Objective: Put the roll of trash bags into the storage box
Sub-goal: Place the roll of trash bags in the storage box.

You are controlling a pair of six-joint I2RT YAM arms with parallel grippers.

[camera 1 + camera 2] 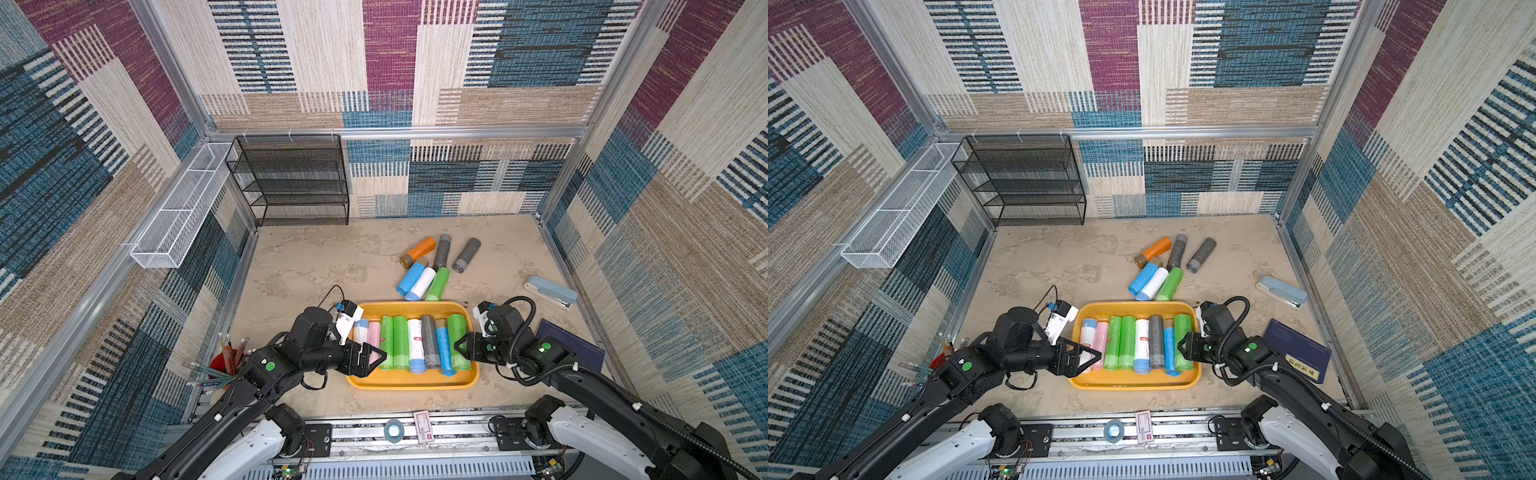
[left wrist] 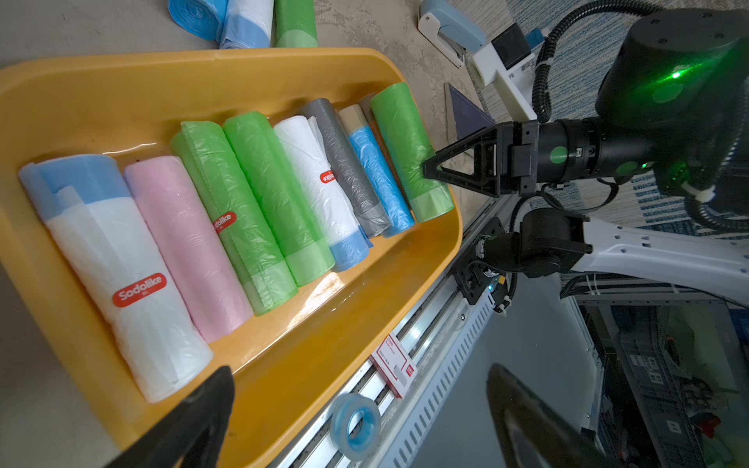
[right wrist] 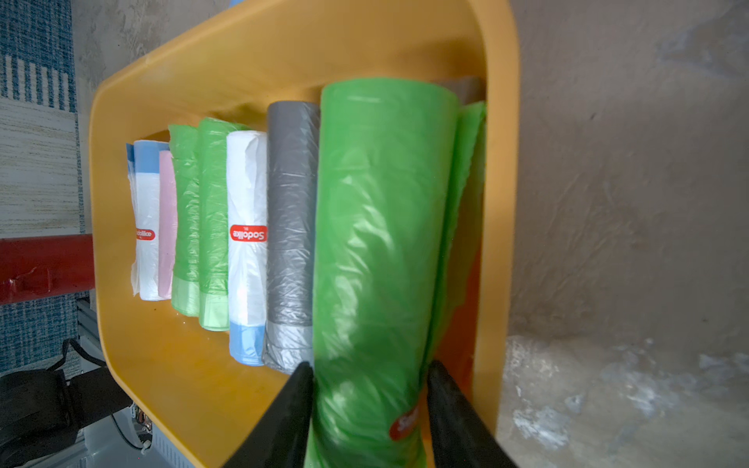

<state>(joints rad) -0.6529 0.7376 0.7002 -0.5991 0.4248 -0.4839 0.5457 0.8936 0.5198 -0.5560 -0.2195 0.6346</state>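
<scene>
At the right end of the yellow-orange storage box (image 1: 415, 384), a green roll of trash bags (image 3: 381, 227) lies beside seven other rolls (image 1: 401, 345). The right end effector (image 3: 369, 377) brackets it; whether it pinches, I cannot tell. The left end effector (image 1: 376, 361) hovers over the box's opposite end, jaws wide apart.

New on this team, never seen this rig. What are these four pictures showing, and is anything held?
It is a robot with two arms at a table, each ending in a two-finger gripper. Two pictures look down from overhead; two come from wrist cameras. The yellow storage box holds a row of trash-bag rolls. Six loose rolls, a stapler, a book and a pencil cup lie elsewhere on the table. The right gripper straddles the green roll at the row's end; whether it grips is unclear. The left gripper is open and empty.
</scene>
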